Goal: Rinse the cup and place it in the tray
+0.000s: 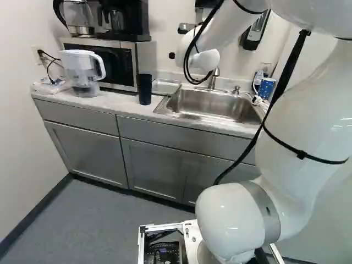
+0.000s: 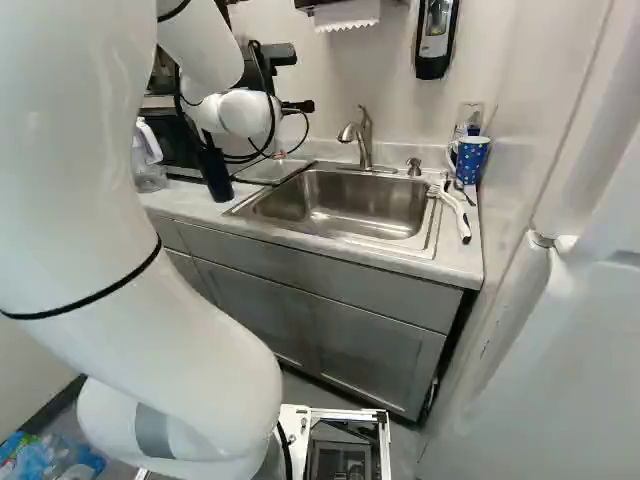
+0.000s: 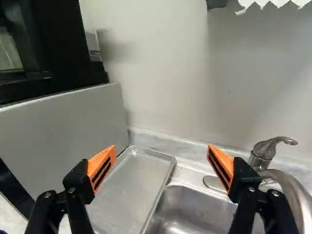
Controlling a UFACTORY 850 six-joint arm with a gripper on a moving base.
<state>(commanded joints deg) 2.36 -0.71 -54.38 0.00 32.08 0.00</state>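
My gripper is mostly hidden behind the white wrist in the right base view, with a bit of orange showing above the tray. In the wrist view the gripper stands open, nothing between its orange pads. The metal tray lies flat and bare beyond and below the fingers, between microwave and sink. A dark blue cup stands upright on the counter's front part, beside the microwave; the same cup shows in the right base view, apart from the gripper. The sink and faucet are right of the tray.
The microwave bears a coffee maker and kettle. A water pitcher stands before it. Right of the sink are a dotted blue mug and a white-handled brush. A soap dispenser hangs on the wall.
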